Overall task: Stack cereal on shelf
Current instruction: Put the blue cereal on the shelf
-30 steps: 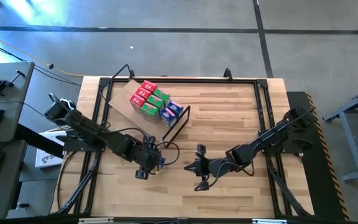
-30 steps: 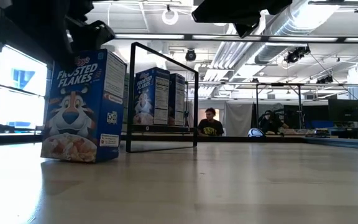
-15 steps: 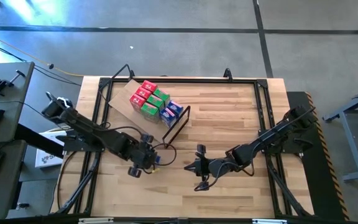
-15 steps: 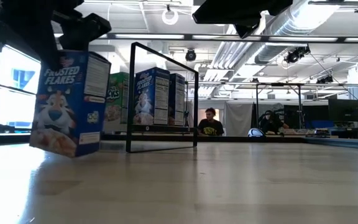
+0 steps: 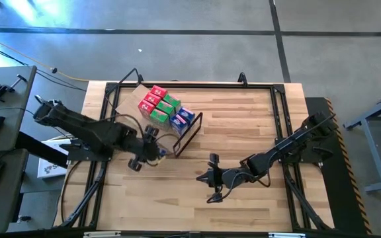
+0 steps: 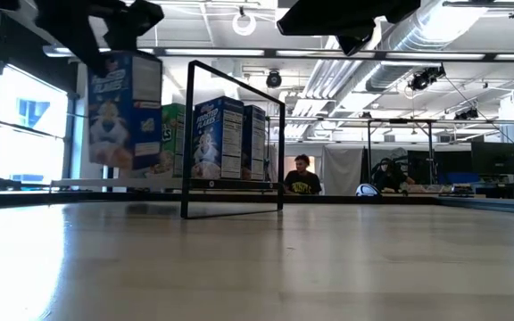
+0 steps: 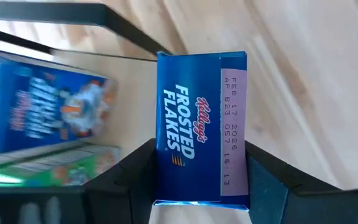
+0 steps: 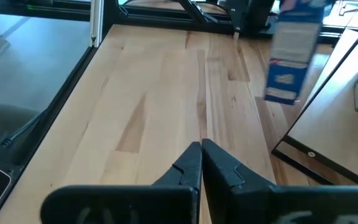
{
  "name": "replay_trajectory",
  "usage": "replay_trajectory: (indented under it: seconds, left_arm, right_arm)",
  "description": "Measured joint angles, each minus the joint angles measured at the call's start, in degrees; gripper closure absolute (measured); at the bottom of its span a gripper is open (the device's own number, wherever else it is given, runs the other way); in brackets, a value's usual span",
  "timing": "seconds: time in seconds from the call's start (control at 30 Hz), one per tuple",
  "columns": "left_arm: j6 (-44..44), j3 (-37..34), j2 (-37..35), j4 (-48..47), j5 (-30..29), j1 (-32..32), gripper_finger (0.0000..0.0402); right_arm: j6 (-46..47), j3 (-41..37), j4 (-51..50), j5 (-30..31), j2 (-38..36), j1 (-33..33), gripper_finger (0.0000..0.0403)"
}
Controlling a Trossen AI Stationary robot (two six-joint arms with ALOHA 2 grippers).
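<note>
held cereal box [image 7: 201,127]: blue, white lettering | shelf [image 5: 132,106]: light tan | shelved boxes [image 5: 166,109]: red, green, blue

Bright ceiling lights [image 6: 239,20] and a glowing window [image 6: 25,125] make the low view bright on top, and the Frosted Flakes box [image 8: 291,53] looks blurry.

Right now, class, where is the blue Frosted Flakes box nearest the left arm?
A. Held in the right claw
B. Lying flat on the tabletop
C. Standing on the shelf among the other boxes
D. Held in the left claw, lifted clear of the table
D: the left claw has its fingers on both sides of the Frosted Flakes box, and the low view shows that box hanging above the tabletop.
</note>
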Motion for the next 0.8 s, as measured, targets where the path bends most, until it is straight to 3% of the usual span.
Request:
replay_trajectory:
  seconds: [0.4, 0.6, 0.8]
  left_arm:
    - [14.7, 0.0, -0.75, 2.45, 2.51, 13.18, 0.0225]
    - [18.55, 0.0, -0.43, 6.25, 6.76, 16.47, 0.0225]
    - [19.77, 0.0, 0.45, 9.35, 6.06, 17.12, 0.0213]
  right_arm:
    - [0.09, 0.0, -0.42, -0.22, 0.01, 0.0, 0.0403]
    - [0.12, 0.0, -0.44, -0.21, 0.01, 0.0, 0.0403]
    - [0.06, 0.0, -0.4, -0.35, 0.01, -0.01, 0.0403]
